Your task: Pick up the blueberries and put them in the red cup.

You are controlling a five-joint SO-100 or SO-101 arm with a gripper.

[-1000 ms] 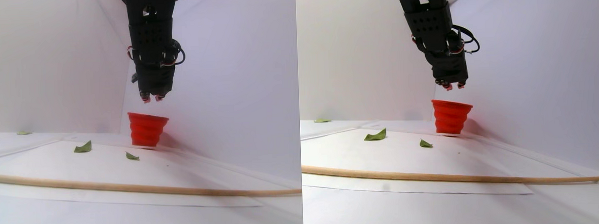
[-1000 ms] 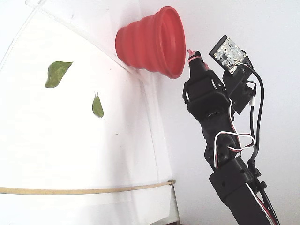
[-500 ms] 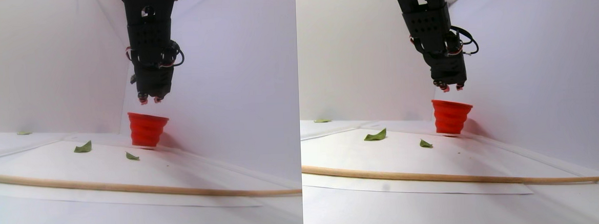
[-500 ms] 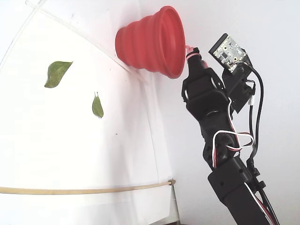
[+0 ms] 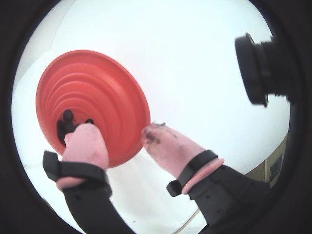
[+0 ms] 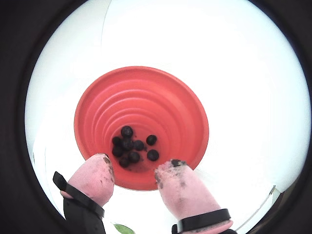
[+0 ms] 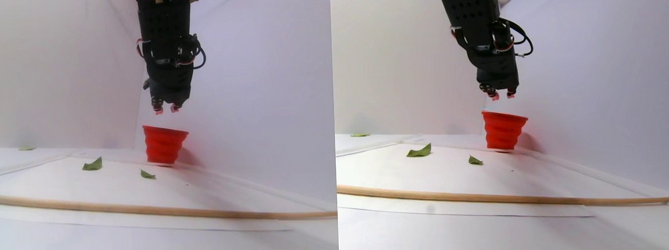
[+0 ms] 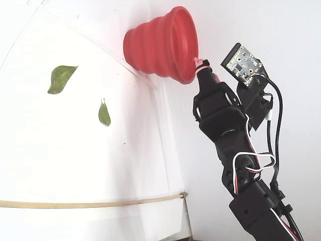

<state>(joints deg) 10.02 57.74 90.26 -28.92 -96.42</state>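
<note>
The red cup [image 6: 141, 105] stands upright by the white back wall, ribbed walls flaring to a wide rim, also seen in the fixed view [image 8: 155, 47] and the stereo pair view [image 7: 165, 143]. Several dark blueberries [image 6: 131, 146] lie clustered on its bottom; a wrist view shows some beside a pink fingertip [image 5: 67, 117]. My gripper [image 6: 135, 165] hangs just above the cup's near rim, open, its stained pink fingertips [image 6: 178, 180] apart with nothing between them. The gripper [image 7: 165, 110] sits a short gap above the rim, and the fixed view shows the gripper [image 8: 199, 63] at the rim's edge.
Two green leaves [image 8: 61, 78] [image 8: 104, 114] lie on the white sheet left of the cup. A long wooden stick [image 7: 143, 210] crosses the sheet's front. White walls close in behind and right of the cup. Another leaf [image 7: 26, 148] lies far left.
The gripper has stayed at about the same height above the cup and shifted slightly towards its rim. Its fingers stay apart. Cup, leaves and stick have not moved.
</note>
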